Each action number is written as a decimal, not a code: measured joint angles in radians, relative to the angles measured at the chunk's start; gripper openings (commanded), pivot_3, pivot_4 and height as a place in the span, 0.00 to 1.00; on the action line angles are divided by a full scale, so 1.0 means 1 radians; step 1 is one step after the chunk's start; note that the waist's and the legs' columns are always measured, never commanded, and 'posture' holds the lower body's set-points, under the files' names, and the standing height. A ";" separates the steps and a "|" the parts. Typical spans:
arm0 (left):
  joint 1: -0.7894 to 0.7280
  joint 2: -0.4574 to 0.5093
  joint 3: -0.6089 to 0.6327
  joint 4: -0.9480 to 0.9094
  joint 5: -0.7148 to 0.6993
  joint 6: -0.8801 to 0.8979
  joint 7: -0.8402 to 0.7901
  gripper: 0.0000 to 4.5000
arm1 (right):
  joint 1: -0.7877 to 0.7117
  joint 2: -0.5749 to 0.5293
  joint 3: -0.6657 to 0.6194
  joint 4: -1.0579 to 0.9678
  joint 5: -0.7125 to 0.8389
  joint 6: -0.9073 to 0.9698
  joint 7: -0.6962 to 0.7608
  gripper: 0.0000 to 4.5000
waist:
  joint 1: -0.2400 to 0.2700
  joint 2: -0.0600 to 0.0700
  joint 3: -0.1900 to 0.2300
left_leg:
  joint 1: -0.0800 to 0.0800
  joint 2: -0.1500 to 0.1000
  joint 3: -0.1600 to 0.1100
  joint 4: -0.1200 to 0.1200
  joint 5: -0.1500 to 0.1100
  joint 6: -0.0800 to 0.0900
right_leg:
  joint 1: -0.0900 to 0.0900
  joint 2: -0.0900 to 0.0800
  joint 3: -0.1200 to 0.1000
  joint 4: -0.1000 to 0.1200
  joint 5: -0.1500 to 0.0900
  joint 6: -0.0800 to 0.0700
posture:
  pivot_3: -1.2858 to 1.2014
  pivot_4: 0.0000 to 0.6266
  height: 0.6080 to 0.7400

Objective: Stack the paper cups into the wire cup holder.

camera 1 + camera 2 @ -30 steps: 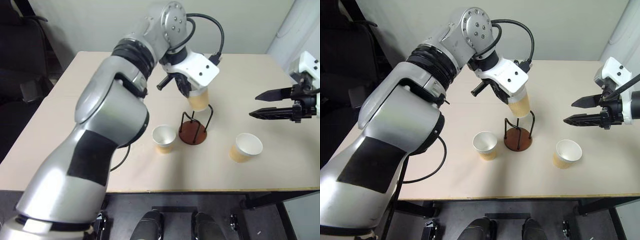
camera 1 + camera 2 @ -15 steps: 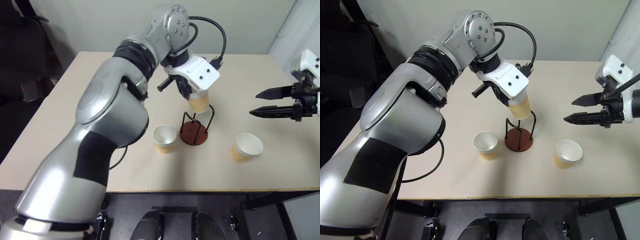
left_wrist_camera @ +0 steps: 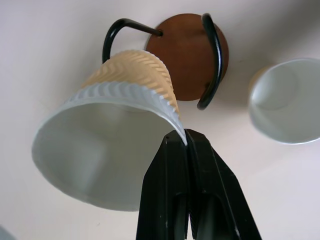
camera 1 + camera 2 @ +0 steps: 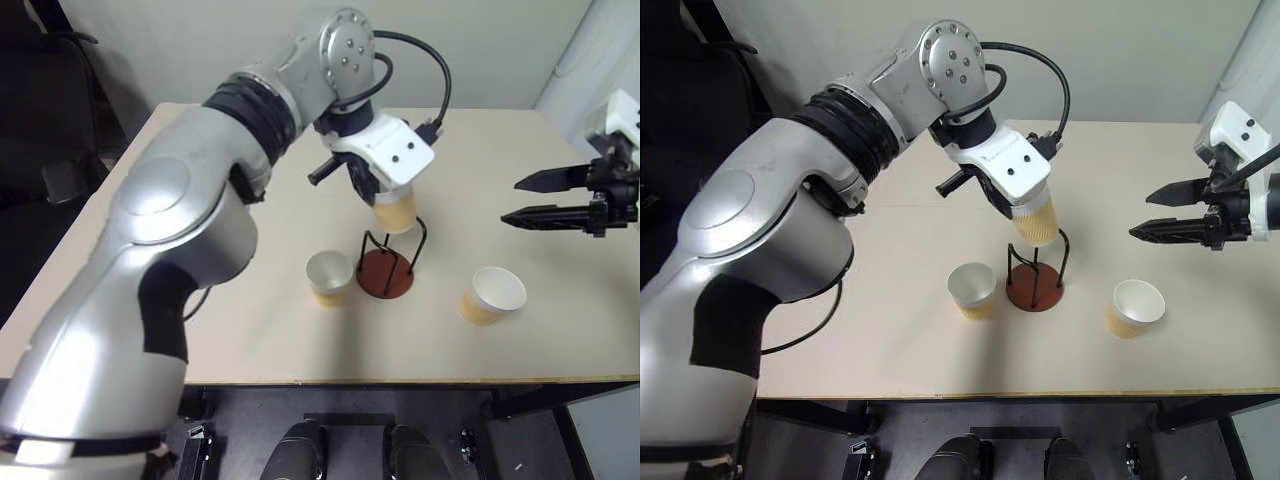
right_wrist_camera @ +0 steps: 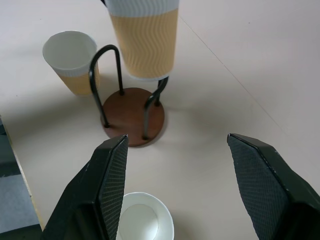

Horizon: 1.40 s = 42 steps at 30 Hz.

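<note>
My left gripper (image 3: 182, 137) is shut on the rim of a tan paper cup (image 4: 1037, 220), holding it tilted just above the wire cup holder (image 4: 1035, 283), a reddish-brown disc with black wire loops at the table's middle. The cup's bottom hangs between the tops of the loops. A second paper cup (image 4: 971, 290) stands upright left of the holder, and a third (image 4: 1135, 306) stands to its right. My right gripper (image 4: 1162, 213) hovers open above the table's right side, pointing toward the holder, with nothing between its fingers.
The beige table (image 4: 890, 330) has its front edge close below the cups. A dark chair (image 4: 50, 110) stands off the table's left side. A white wall runs behind the table.
My left arm's elbow has swung outward and the wrist has rolled a little, while the held cup has stayed over the holder. The right gripper has risen slightly.
</note>
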 measured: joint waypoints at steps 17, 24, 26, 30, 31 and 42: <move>-0.050 -0.021 -0.025 0.021 -0.053 -0.024 -0.001 0.01 | 0.000 -0.001 0.000 0.002 -0.008 -0.001 0.002 0.71 | 0.002 0.000 0.000 | 0.000 0.000 0.000 0.000 0.002 -0.005 | 0.001 0.000 0.000 -0.001 0.000 0.001 | 0.52 0.24 1.00; -0.078 -0.007 -0.022 0.012 -0.061 -0.027 -0.001 0.01 | 0.000 -0.001 0.000 0.005 -0.012 -0.002 0.005 0.71 | 0.002 0.000 0.000 | 0.000 0.000 0.000 0.000 0.001 -0.006 | 0.001 0.000 0.000 -0.001 -0.001 0.001 | 0.52 0.24 1.00; -0.078 0.012 -0.037 -0.010 -0.078 -0.026 -0.001 0.01 | -0.001 -0.001 0.000 0.006 -0.012 -0.002 0.007 0.71 | 0.002 0.000 0.000 | 0.000 0.000 0.000 -0.001 0.001 -0.006 | 0.001 0.000 0.000 -0.001 -0.001 0.001 | 0.52 0.24 1.00; -0.078 0.044 -0.087 -0.054 -0.122 -0.023 -0.001 0.01 | -0.003 -0.001 0.001 0.009 -0.014 -0.003 0.009 0.71 | 0.003 0.000 0.000 | 0.000 0.000 0.000 0.000 0.001 -0.006 | 0.001 0.000 0.000 -0.001 -0.001 0.001 | 0.52 0.24 1.00; -0.079 0.051 -0.102 -0.068 -0.138 -0.022 -0.002 0.01 | -0.003 -0.001 0.002 0.010 -0.014 -0.003 0.010 0.71 | 0.003 0.000 0.000 | 0.000 0.000 0.000 0.000 0.001 -0.007 | 0.001 0.000 0.000 -0.002 -0.001 0.001 | 0.52 0.24 1.00; -0.114 0.094 -0.234 -0.163 -0.275 -0.006 -0.002 0.01 | -0.021 -0.001 0.008 0.021 -0.028 -0.005 0.022 0.71 | 0.005 0.000 0.000 | 0.000 0.000 -0.001 -0.001 0.000 -0.008 | 0.001 0.000 -0.001 -0.002 -0.002 0.001 | 0.52 0.24 1.00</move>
